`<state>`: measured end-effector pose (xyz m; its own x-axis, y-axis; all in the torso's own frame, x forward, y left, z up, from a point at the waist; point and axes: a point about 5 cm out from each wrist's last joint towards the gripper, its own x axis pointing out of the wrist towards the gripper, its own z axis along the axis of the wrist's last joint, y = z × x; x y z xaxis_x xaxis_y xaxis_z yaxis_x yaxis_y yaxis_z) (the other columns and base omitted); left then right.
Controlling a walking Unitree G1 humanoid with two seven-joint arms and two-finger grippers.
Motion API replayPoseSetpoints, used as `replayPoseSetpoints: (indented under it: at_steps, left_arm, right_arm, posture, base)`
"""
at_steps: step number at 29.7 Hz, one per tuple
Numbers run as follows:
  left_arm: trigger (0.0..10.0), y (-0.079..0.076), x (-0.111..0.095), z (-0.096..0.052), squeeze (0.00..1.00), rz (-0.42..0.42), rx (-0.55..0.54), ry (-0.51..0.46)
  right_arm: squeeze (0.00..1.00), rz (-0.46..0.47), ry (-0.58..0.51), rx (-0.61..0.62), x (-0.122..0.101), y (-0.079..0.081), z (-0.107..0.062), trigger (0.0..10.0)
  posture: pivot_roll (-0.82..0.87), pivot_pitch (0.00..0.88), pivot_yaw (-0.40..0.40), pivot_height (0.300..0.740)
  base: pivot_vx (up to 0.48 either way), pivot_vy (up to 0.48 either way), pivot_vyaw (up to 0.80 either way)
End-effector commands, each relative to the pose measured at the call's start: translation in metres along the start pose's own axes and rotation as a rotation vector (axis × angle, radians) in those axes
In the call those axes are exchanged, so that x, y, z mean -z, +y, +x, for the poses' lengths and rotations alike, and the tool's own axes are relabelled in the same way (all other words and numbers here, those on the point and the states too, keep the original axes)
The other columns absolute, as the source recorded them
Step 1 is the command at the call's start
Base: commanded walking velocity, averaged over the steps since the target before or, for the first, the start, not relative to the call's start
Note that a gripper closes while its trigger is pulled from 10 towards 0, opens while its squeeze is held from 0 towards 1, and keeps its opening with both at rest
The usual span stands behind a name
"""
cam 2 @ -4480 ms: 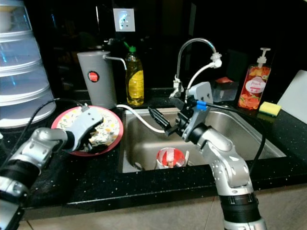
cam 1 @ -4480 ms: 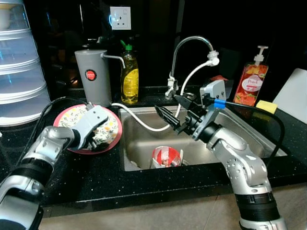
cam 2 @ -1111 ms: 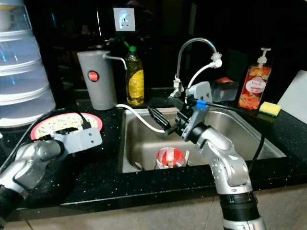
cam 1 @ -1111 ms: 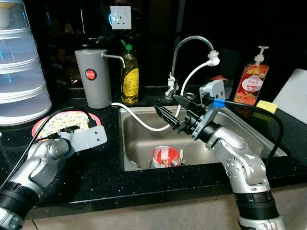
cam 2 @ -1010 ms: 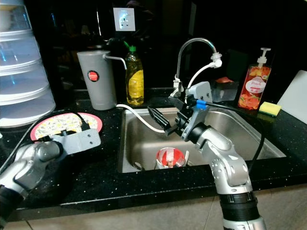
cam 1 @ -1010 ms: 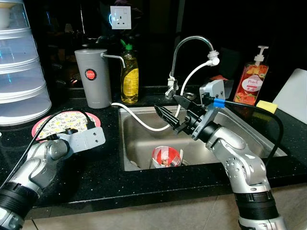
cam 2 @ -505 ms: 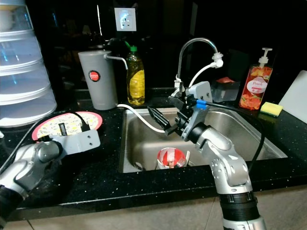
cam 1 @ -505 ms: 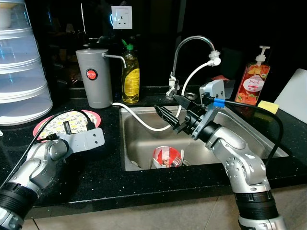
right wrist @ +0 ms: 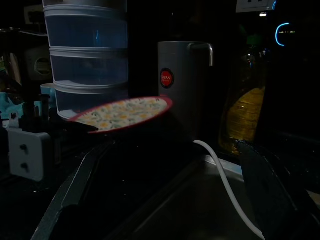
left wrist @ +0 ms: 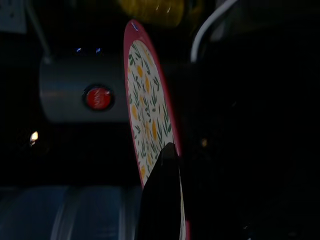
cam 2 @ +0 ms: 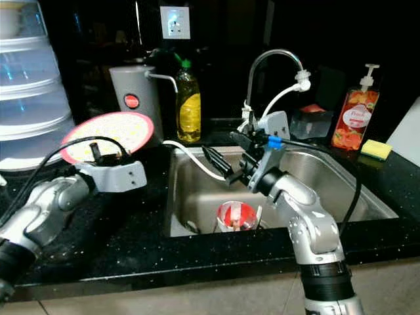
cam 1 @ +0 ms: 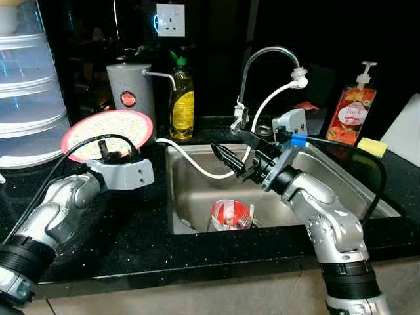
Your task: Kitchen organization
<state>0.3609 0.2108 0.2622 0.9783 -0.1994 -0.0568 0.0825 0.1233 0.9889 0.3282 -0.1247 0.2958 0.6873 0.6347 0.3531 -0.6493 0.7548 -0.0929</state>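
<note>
Black speckled stone makes up the tabletop (cam 1: pixel 131 243), with a steel sink (cam 1: pixel 197 197) sunk into its middle. Nearest, the left gripper (cam 1: pixel 110 149) holds a red-rimmed flowered plate (cam 1: pixel 108 131) lifted clear of the tabletop and tilted up toward the camera; its jaws are clamped on the plate's near edge, and in the left wrist view one black finger (left wrist: pixel 160 200) lies against the patterned face of the plate, seen almost edge-on. To the right, the right gripper (cam 1: pixel 236 157) hangs over the sink with its jaws spread wide and holding nothing, close beside a white hose (cam 1: pixel 197 164) that runs from the tabletop across the basin up to the tap (cam 1: pixel 266 56). Down in the sink stands a red and white cup (cam 1: pixel 230 213) with cutlery in it. Farther back stand a grey water dispenser (cam 1: pixel 131 82) with a red badge, a yellow bottle of dish soap (cam 1: pixel 182 102), a stack of translucent containers (cam 1: pixel 29 85) at far left, and at right an orange pump bottle (cam 1: pixel 354 111) and a yellow sponge (cam 1: pixel 373 147).
</note>
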Motion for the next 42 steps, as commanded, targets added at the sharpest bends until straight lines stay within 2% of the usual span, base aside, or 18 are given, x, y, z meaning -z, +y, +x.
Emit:
replayPoseSetpoints:
  at_steps: [1,5,6,9,11,14,17,18,24,26,27,29,30,32,34,38,40,42]
  left_arm:
    - [10.0,0.009,-0.008,-0.008,0.0,0.015,0.044,-0.069]
    - [10.0,0.009,-0.011,-0.012,0.0,0.023,0.088,-0.104]
    - [10.0,0.007,-0.017,-0.018,0.0,0.006,0.146,-0.148]
    - [10.0,-0.001,-0.023,-0.027,0.0,-0.044,0.239,-0.193]
    - [10.0,-0.011,-0.022,-0.032,0.0,-0.042,0.297,-0.191]
    - [10.0,-0.024,-0.011,-0.033,0.0,-0.044,0.347,-0.122]
    - [10.0,-0.029,-0.008,-0.032,0.0,-0.062,0.361,-0.107]
    - [10.0,-0.031,-0.007,-0.032,1.0,-0.075,0.366,-0.102]
    - [10.0,-0.027,-0.006,-0.032,1.0,-0.145,0.354,-0.079]
    - [10.0,-0.019,-0.015,-0.032,1.0,-0.287,0.322,-0.122]
    - [10.0,-0.015,-0.02,-0.032,0.0,-0.354,0.312,-0.15]
    - [10.0,-0.008,-0.032,-0.035,0.0,-0.444,0.303,-0.227]
    - [10.0,-0.001,-0.044,-0.039,0.0,-0.53,0.305,-0.311]
    - [10.0,0.007,-0.059,-0.045,0.0,-0.64,0.311,-0.418]
    - [10.0,0.012,-0.065,-0.048,0.0,-0.706,0.316,-0.469]
    - [10.0,0.012,-0.066,-0.051,0.0,-0.723,0.329,-0.488]
    - [10.0,0.018,-0.066,-0.051,0.0,-0.793,0.303,-0.5]
    - [10.0,0.028,-0.051,-0.038,0.0,-0.948,0.18,-0.387]
  right_arm:
    - [0.0,-0.001,-0.025,0.003,-0.006,-0.002,0.0,10.0]
    - [0.0,-0.001,-0.025,0.004,-0.006,-0.002,0.0,10.0]
    - [0.0,0.0,-0.026,0.002,-0.006,-0.002,0.0,10.0]
    - [0.0,0.002,-0.027,-0.001,-0.005,-0.001,0.001,10.0]
    - [0.0,0.004,-0.027,-0.004,-0.005,0.0,0.001,10.0]
    - [0.0,0.005,-0.028,-0.006,-0.005,0.0,0.001,10.0]
    - [0.0,0.005,-0.029,-0.007,-0.005,0.0,0.001,10.0]
    - [0.0,0.004,-0.029,-0.008,-0.005,0.0,0.001,10.0]
    - [0.0,0.004,-0.027,-0.006,-0.005,-0.001,0.001,10.0]
    - [0.0,0.004,-0.027,-0.007,-0.005,-0.001,0.001,10.0]
    - [0.0,0.004,-0.027,-0.007,-0.005,-0.001,0.001,10.0]
    - [0.0,0.005,-0.028,-0.007,-0.005,-0.001,0.001,10.0]
    - [0.0,0.005,-0.029,-0.007,-0.006,-0.001,0.001,10.0]
    - [0.0,0.006,-0.029,-0.007,-0.006,-0.001,0.001,10.0]
    - [0.0,0.006,-0.029,-0.009,-0.006,0.0,0.001,10.0]
    - [0.0,0.007,-0.028,-0.009,-0.006,0.0,0.001,10.0]
    - [0.0,0.009,-0.028,-0.008,-0.005,-0.001,0.001,10.0]
    - [0.0,0.011,-0.027,-0.006,-0.005,-0.001,0.001,10.0]
  posture:
    - [0.0,0.016,-0.034,0.74]
    - [0.0,0.016,-0.034,0.74]
    - [0.01,0.015,-0.034,0.74]
    - [0.01,0.013,-0.033,0.74]
    - [0.01,0.008,-0.034,0.74]
    - [0.01,0.006,-0.035,0.74]
    - [0.01,0.007,-0.036,0.74]
    - [0.01,0.007,-0.036,0.74]
    - [0.01,0.008,-0.037,0.74]
    - [0.01,0.007,-0.036,0.74]
    - [0.01,0.007,-0.036,0.74]
    - [0.01,0.007,-0.036,0.74]
    - [0.01,0.011,-0.038,0.74]
    - [0.01,0.011,-0.038,0.74]
    - [0.01,0.011,-0.038,0.74]
    - [0.01,0.013,-0.039,0.74]
    - [0.01,0.015,-0.039,0.74]
    - [0.01,0.015,-0.04,0.74]
  base:
    - [0.0,0.0,0.0]
    - [0.0,0.0,0.0]
    - [0.0,0.0,0.0]
    - [0.0,0.0,0.0]
    - [0.0,0.0,0.0]
    - [0.0,0.0,0.0]
    - [0.0,0.0,0.0]
    - [0.0,0.0,0.0]
    - [0.0,0.0,0.0]
    - [0.0,0.0,0.0]
    - [0.0,0.0,0.0]
    - [0.0,0.0,0.0]
    - [0.0,0.0,0.0]
    - [0.0,0.0,0.0]
    - [0.0,0.0,0.0]
    - [0.0,0.0,0.0]
    - [0.0,0.0,0.0]
    - [0.0,0.0,0.0]
